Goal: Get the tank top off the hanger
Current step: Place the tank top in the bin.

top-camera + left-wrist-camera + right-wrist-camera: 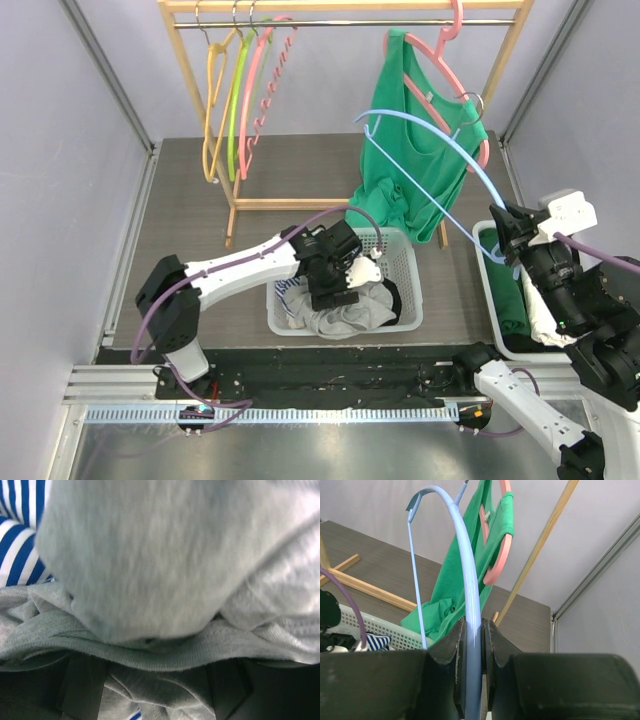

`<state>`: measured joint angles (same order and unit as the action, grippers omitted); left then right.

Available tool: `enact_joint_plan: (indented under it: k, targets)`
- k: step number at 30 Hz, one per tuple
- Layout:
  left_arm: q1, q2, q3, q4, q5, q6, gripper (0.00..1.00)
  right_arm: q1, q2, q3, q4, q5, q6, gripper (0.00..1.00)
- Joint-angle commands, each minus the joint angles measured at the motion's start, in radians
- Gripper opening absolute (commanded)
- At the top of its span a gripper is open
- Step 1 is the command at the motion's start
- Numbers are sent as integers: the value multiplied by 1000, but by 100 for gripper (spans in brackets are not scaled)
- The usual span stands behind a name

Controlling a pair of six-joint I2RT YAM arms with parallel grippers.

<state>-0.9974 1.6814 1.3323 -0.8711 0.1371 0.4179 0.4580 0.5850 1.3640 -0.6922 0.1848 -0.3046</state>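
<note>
Nearest the lens in the overhead view, the right gripper (501, 222) rises above the right side of the tabletop, clamped on one end of a light-blue hanger (430, 126) that arcs up and leftward across the green tank top (410, 160); the tank top hangs on a pink hanger (441, 62) hooked over the right part of a wooden rack (340, 6) along the far edge, its lower half bunched and drooping toward a white laundry basket (411, 300); yellow (212, 100), lime (238, 90) and pink (263, 90) spare hangers hang at the rack's left end; the basket sits mid-table by the near edge, and the left gripper (336, 292) reaches down into it over a grey garment (345, 320) and a blue-striped cloth (289, 290); a white bin (487, 290) holding green fabric stands at the right edge.

Left wrist view: the grey garment (165, 570) fills nearly everything, blurred by closeness; the blue-striped cloth (15, 525) shows at upper left; the left gripper (155, 682) has its dark fingers (82, 685) spread apart, with a grey fold lying between them.

Right wrist view: the right gripper (471, 635) pinches the light-blue hanger (465, 570) tightly; behind it the green tank top (451, 590) drapes from the pink hanger (500, 562), and the laundry basket (385, 630) lies low left.
</note>
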Motion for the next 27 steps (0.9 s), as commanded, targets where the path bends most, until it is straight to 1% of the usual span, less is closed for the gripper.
enact_joint_plan:
  k: [1,4,7,8,12,14,16,17,18,22,27]
  targets:
    - [-21,127,98,96,18,-53,76,-2,24,1,111,21,25,1]
    - [-21,222,159,93,-25,-76,77,-4,30,4,105,5,36,1]
    - [-21,239,128,95,-14,-77,76,-2,33,7,105,-16,45,1]
    - [-21,233,79,118,-7,-76,76,-4,33,10,103,-21,48,1]
    - [-21,187,-25,156,1,-70,78,-2,39,20,100,-33,62,1]
    - [-21,154,-53,158,-10,-67,82,-2,50,32,97,-45,73,1]
    - [-21,126,-93,162,-30,-56,96,-2,61,41,94,-53,82,1]
    - [-21,97,-108,175,-34,-50,99,-2,68,50,92,-57,87,1]
    - [-21,83,-139,181,-40,-44,100,-2,76,53,91,-65,87,1]
    - [-20,20,-165,184,-79,-22,100,-2,127,93,59,-87,102,1]
    - [-15,-89,-82,106,-123,-30,100,-2,214,170,30,-74,117,1]
